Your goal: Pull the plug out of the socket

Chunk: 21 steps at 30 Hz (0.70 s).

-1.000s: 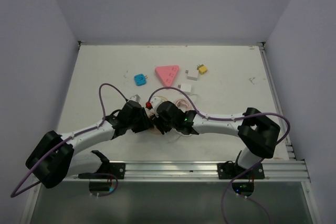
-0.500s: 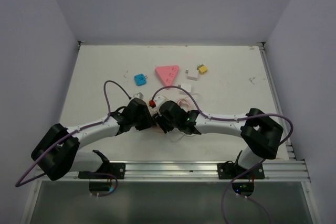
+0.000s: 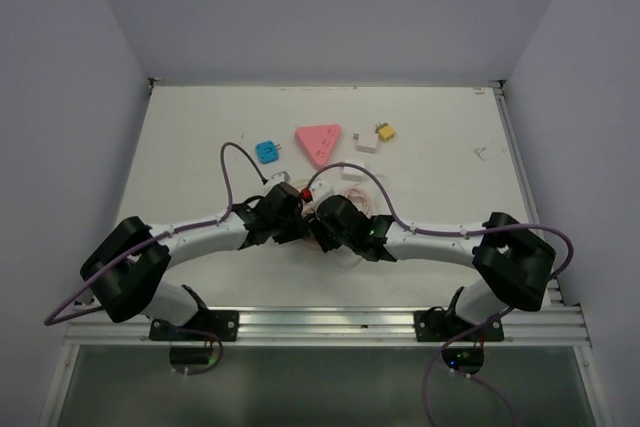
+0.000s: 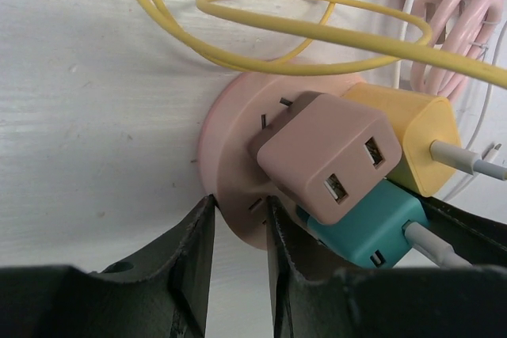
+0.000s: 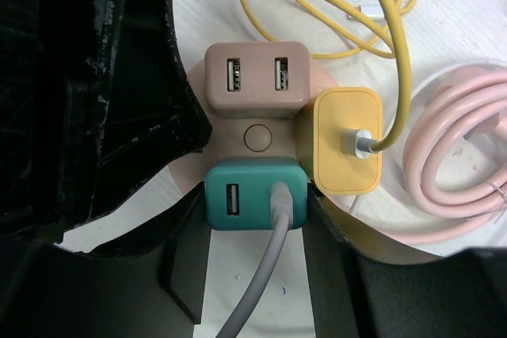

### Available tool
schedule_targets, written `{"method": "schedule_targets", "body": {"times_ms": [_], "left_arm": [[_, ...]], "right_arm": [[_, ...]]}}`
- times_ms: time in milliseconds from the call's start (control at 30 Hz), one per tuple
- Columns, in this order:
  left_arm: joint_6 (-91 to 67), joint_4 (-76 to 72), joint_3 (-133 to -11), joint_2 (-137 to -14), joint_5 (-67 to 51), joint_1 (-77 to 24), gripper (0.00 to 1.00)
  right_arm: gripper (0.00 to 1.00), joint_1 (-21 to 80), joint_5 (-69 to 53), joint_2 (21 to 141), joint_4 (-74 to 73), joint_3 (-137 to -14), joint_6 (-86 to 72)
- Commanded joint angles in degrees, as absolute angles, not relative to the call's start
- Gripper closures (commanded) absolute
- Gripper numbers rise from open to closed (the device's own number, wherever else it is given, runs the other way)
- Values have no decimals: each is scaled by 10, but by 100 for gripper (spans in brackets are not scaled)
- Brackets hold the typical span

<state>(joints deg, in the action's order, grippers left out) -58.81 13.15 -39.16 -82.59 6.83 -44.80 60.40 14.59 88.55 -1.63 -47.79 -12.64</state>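
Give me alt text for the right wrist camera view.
A teal charger sits in the right gripper, plugged into a pink socket hub beside a yellow charger with a yellow cable and a dusty-pink dual-USB charger.

My tally from the console
I count one round socket [image 5: 257,138] and three plugs: brown plug [image 5: 255,78], yellow plug [image 5: 341,142], teal plug [image 5: 252,193]. Farther off: one pink triangular block [image 3: 318,141], one blue adapter [image 3: 266,152], one yellow adapter [image 3: 384,132].

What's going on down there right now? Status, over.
Left tool straddling pink socket rim. Right tool closed on teal plug, not yet out. Yellow plug crowds alongside.
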Motion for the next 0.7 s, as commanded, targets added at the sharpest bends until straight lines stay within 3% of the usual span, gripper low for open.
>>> {"method": "schedule_targets", "body": {"times_ms": [0,400,667], "left_arm": [[-575,253,-366,-908,118,-472,73],[-574,257,-376,-948,109,-473,75],[-575,271,-393,-961,118,-481,77]], "right_arm": [[100,624,127,805,197,-497,-136],[100,621,141,725,256,-447,-109],[100,621,98,738,208,-490,-78]]}}
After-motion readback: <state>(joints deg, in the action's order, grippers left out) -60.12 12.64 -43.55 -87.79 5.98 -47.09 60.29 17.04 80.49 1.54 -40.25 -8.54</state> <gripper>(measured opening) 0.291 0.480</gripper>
